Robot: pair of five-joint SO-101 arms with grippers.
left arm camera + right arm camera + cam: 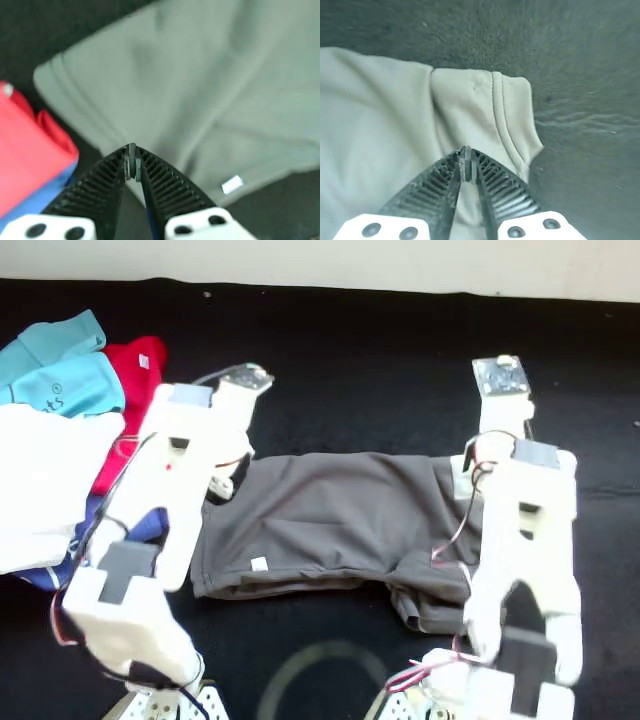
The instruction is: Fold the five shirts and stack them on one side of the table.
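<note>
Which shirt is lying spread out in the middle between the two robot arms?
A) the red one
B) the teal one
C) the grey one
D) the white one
C: the grey shirt lies spread between both arms, while the other colours are bunched in a pile beside it.

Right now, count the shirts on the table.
5: grey shirt at centre; teal shirt, red shirt, white shirt, blue shirt heaped together at left; others may be hidden.

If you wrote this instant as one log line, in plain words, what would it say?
left gripper: shut on grey shirt edge | right gripper: shut on its sleeve | other shirts: heaped beside left arm
</note>
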